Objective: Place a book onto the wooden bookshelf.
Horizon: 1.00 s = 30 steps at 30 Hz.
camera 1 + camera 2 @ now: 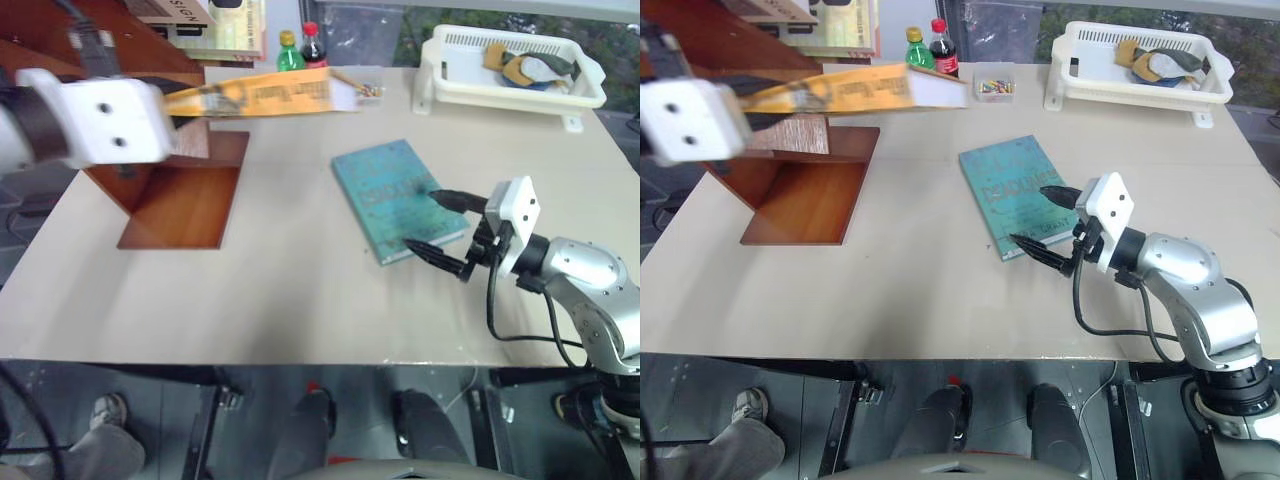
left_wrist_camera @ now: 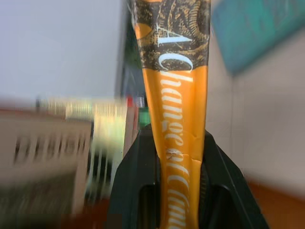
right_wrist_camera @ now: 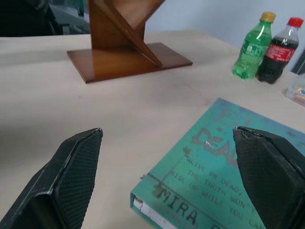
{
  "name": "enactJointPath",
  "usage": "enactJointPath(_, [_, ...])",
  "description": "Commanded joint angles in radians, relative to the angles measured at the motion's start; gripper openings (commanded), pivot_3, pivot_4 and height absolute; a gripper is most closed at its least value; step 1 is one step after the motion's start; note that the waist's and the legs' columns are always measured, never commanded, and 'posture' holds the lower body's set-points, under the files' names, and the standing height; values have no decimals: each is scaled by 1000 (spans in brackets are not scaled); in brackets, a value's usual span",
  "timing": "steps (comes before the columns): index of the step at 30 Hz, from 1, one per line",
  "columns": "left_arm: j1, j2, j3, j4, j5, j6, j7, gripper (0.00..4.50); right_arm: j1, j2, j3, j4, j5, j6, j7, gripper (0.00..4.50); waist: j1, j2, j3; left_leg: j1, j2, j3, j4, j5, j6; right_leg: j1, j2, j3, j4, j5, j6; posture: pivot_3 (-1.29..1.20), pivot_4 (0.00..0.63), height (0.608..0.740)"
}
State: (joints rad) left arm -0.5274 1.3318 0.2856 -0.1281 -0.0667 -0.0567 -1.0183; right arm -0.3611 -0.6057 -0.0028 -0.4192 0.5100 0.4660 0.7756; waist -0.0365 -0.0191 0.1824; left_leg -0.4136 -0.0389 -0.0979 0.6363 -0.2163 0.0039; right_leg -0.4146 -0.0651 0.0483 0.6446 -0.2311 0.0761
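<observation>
— What's on the table [image 1: 250, 290]?
— A teal book [image 1: 398, 198] lies flat mid-table, the right gripper [image 1: 440, 225] spread wide at its near edge. At the far edge stand two bottles [image 1: 301, 47] and a white basket [image 1: 510, 65].
— And the orange book [image 1: 265, 92]?
— Clamped by its spine in the left gripper [image 2: 178, 191], held level in the air beside the wooden bookshelf [image 1: 175, 190] — white lettering on orange, apart from the boards.
</observation>
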Motion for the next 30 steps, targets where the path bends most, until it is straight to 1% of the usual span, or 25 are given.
enactJointPath(1, [75,50,121,125,43,-124,-39,380,-52,17,-1,0,21,-42,40,4500,-4,0,0,0,1,0,0,0,0,0,0,0,0,0,0,0,150,740])
enactJointPath(5, [132,82,179,296,59,-241,-51,380,-126,56,-22,-20,95,-19,54,4500,-6,0,0,0,3,0,0,0,0,0,1,0,1,0,0,0,150,740])
enactJointPath(7, [136,96,176,374,61,-299,-50,380,-146,64,-23,-27,83,-54,60,4500,-6,0,0,0,4,0,0,0,0,0,1,-1,1,0,0,0,150,740])
enactJointPath(10, [119,117,129,532,79,-401,-32,380,-156,71,-21,-28,108,-64,84,4500,-5,0,0,0,3,0,0,0,0,0,1,-1,1,0,0,0,150,740])
enactJointPath(11, [102,124,96,586,95,-443,-21,380,-159,71,-20,-27,113,-66,92,4500,-5,0,0,0,3,0,0,0,0,0,1,-1,1,0,0,0,150,740])
enactJointPath(14, [-22,106,-22,747,136,-523,1,380,-180,69,-9,-12,101,-83,113,4500,-11,0,1,1,3,0,0,0,0,-1,1,-1,3,0,0,0,150,740])
enactJointPath(19, [-213,89,-174,968,205,-662,13,380,-190,76,-3,-4,92,-81,108,4500,-37,-1,0,3,4,4,2,0,0,-5,5,4,14,0,0,0,150,740])
enactJointPath(22, [-287,85,-230,1060,234,-732,14,380,-190,81,2,-4,88,-76,102,4500,-37,-1,0,5,6,6,2,0,0,-6,8,6,18,0,0,0,150,740])
enactJointPath(25, [-324,78,-253,1121,211,-749,-28,380,-188,84,2,-6,87,-73,98,4500,-37,-1,0,7,9,7,3,0,0,-5,12,7,19,1,-2,0,150,740])
enactJointPath(27, [-323,84,-255,1148,191,-760,-53,1347,-187,83,5,-6,77,-78,96,4500,-38,0,0,12,11,10,2,0,0,-2,14,9,19,1,-2,0,150,740])
enactJointPath(28, [-321,86,-251,1156,179,-761,-71,1680,-189,82,9,-3,72,-80,98,4500,-39,0,0,15,12,11,2,0,0,0,14,11,19,1,-2,0,150,740])
enactJointPath(30, [-309,90,-234,1158,141,-754,-110,2616,-194,80,14,6,63,-82,104,4500,-39,-1,0,16,14,11,2,0,0,1,16,11,19,0,-1,0,150,740])
